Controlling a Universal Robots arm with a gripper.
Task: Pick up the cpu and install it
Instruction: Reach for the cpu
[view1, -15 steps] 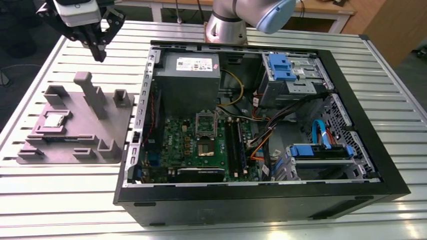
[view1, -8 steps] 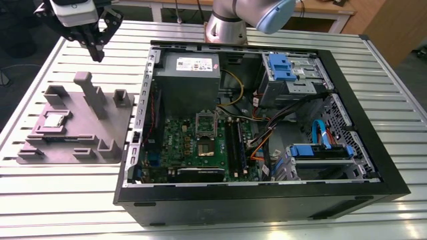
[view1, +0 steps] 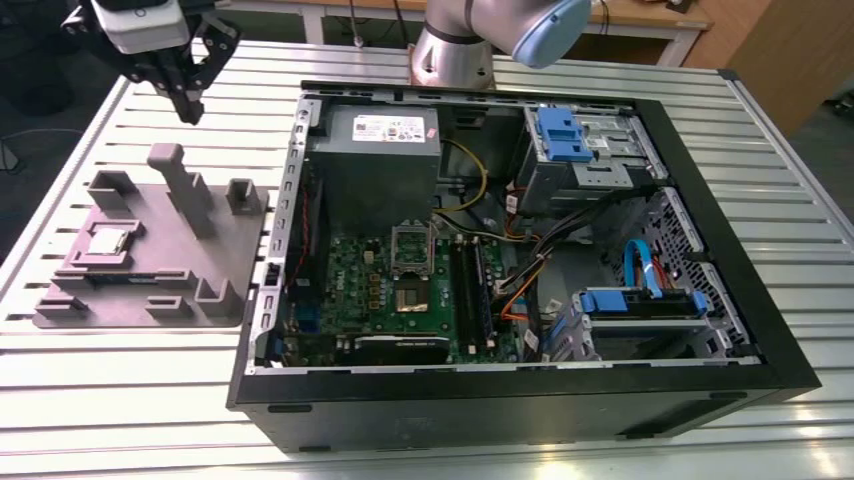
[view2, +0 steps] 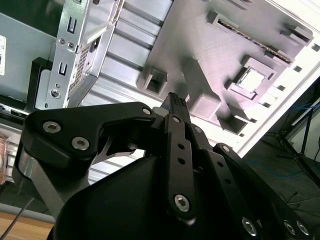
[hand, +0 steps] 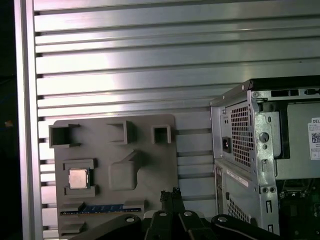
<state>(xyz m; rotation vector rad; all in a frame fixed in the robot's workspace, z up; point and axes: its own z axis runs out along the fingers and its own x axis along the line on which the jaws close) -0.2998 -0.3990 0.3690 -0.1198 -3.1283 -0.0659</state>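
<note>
I have the gripper hanging well apart from the cpu, jaws together and empty. The chip sits nested in the grey fixture, presumably to stay square.

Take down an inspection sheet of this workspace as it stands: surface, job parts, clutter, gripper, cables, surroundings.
Surface: slatted metal table, bearing a grey fixture tray and an open computer case.
Job's things: cpu seated in a tray pocket; green motherboard inside the case.
Clutter: memory stick on the tray.
Grippers: gripper raised above the table near the tray, jaws shut, holding nothing.
Cables: blue cable and orange cable inside the case.
Surroundings: wooden furniture beyond the table.
</note>
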